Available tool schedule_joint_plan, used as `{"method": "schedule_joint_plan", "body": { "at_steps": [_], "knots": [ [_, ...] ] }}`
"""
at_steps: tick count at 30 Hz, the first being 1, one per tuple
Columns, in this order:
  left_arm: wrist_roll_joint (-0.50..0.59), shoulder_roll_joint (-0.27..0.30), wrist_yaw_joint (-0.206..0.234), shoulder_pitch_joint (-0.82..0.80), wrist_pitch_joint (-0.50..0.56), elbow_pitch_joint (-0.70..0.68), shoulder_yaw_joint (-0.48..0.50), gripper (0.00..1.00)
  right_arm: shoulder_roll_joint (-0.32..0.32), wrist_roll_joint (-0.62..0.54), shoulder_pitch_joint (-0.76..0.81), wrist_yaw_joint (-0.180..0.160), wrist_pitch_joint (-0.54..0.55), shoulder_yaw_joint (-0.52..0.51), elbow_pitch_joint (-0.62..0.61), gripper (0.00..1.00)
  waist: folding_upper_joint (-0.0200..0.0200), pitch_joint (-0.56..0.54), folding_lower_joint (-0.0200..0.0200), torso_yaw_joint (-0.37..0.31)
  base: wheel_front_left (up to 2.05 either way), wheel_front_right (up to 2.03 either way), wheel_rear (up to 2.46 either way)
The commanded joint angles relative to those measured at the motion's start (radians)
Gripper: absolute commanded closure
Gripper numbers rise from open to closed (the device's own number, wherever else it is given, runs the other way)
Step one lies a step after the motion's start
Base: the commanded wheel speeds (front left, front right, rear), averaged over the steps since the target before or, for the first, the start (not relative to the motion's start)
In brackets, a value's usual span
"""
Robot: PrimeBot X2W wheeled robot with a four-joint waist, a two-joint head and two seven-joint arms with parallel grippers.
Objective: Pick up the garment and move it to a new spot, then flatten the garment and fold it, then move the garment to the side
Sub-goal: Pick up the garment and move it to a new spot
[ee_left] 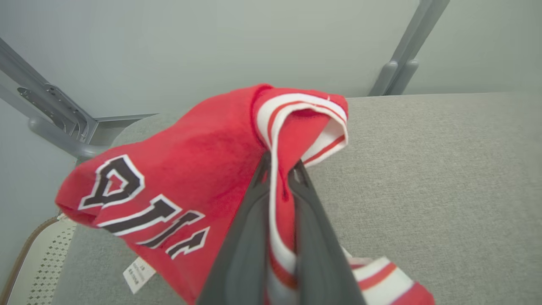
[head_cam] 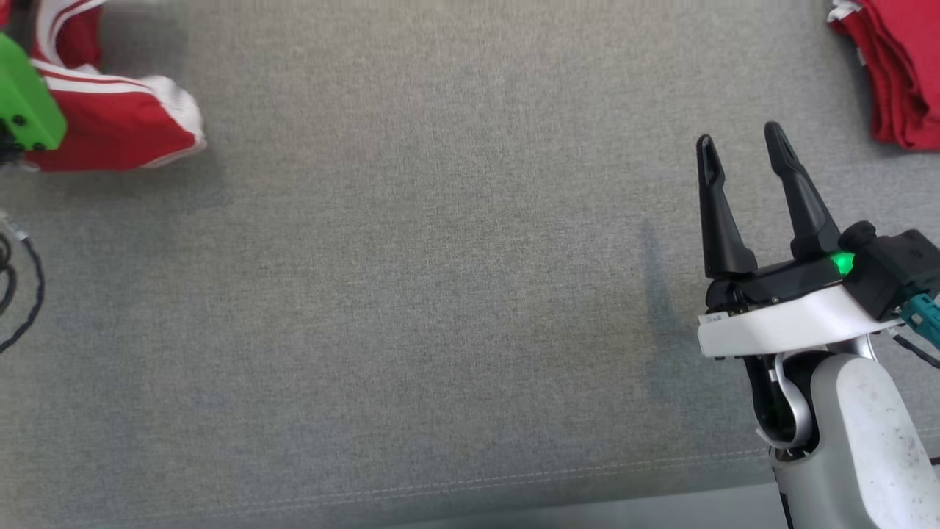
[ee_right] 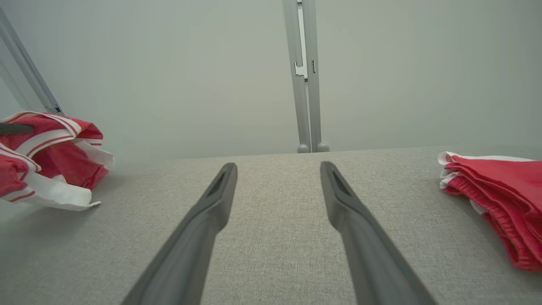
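Closest to us, the right gripper hovers at the lower right of the head view. Its two dark fingers are spread wide with nothing between them, pointing away over the grey fabric surface. A green light glows on its base, and the pale forearm below it runs off the bottom edge. A stitched seam crosses the surface near its front edge.

Further out and to our left, the left gripper is pressed together on the garment, a red jersey with white and red striped trim and black letters edged in white. We see the fingers pinching a striped band, with the cloth bunched up and draped around the fingertips. A white label hangs from its lower edge. In the head view the garment sits at the far left of the surface, beside a green block at the picture's edge. A dark cable loops just nearer than that. From the right wrist view its white hem touches the surface; how much of it is raised we cannot tell.

At the far right corner lies a pile of folded red cloth, well apart from both grippers. Beyond the surface stand grey metal struts against a plain pale wall.
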Motion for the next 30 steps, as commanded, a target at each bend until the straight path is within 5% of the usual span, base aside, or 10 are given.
{"method": "schedule_joint_plan", "body": {
  "at_steps": [1,9,22,30],
  "knots": [
    [-0.008,-0.010,-0.009,-0.013,0.012,-0.024,-0.010,1.00,-0.003,0.013,0.023,0.000,-0.007,-0.002,0.010,0.00,-0.0001,-0.072,0.0001,-0.010,0.00,0.00,0.00],
    [-0.040,-0.018,-0.013,0.001,0.075,-0.140,-0.028,1.00,-0.003,0.026,0.074,0.000,-0.008,-0.010,0.029,0.00,-0.0001,-0.170,0.0001,-0.049,0.00,0.00,0.00],
    [-0.065,0.096,-0.003,0.067,0.213,-0.328,-0.031,1.00,-0.004,0.049,0.141,0.000,0.001,-0.011,0.034,0.00,-0.0001,-0.265,0.0001,-0.080,0.00,0.00,0.00],
    [-0.038,-0.009,0.014,0.126,0.211,-0.356,-0.128,1.00,-0.003,0.073,0.132,0.000,-0.010,0.011,0.040,0.00,-0.0001,-0.236,0.0001,-0.133,0.00,0.00,0.00]
  ]
}}
